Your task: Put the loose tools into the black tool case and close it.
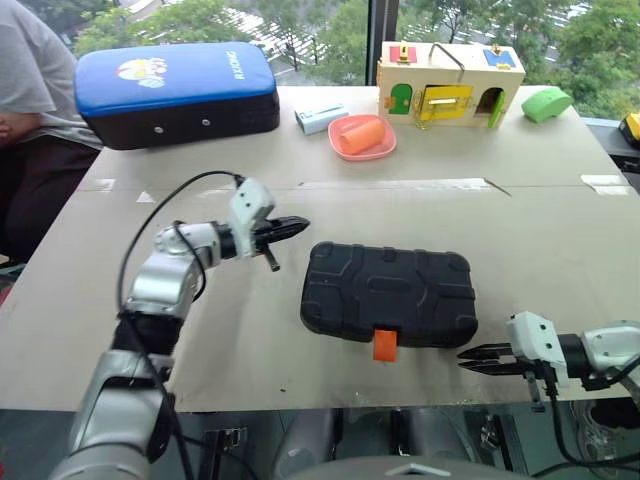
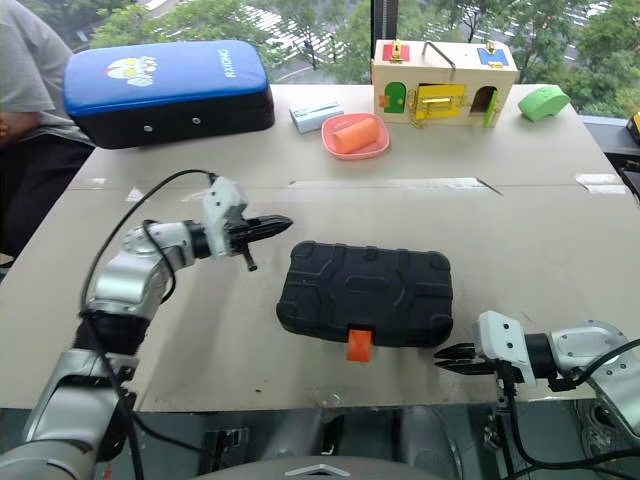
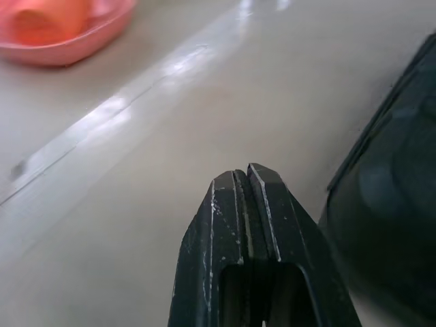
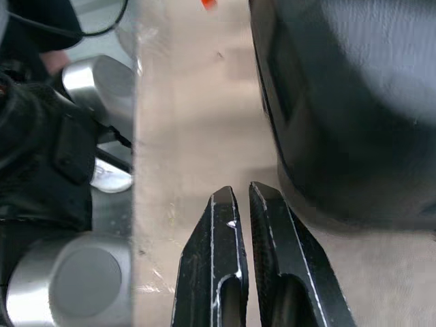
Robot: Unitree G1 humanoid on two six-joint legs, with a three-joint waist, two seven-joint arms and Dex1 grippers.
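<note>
The black tool case (image 1: 390,293) lies closed on the table's middle, ribbed lid up, its small orange latch (image 1: 385,344) facing the near edge. No loose tools show. My left gripper (image 1: 300,225) hovers just beyond the case's far left corner, pointing right, fingers (image 3: 242,204) shut on nothing. My right gripper (image 1: 465,358) sits low at the near edge, right of the latch, pointing left at the case's near right corner (image 4: 320,136), slightly open and empty.
At the back stand a blue-topped padded case (image 1: 175,92), a small pale box (image 1: 321,117), a pink dish (image 1: 385,147) holding an orange cylinder, a wooden latch box (image 1: 450,82) and a green object (image 1: 546,103). A person sits at the far left (image 1: 25,90).
</note>
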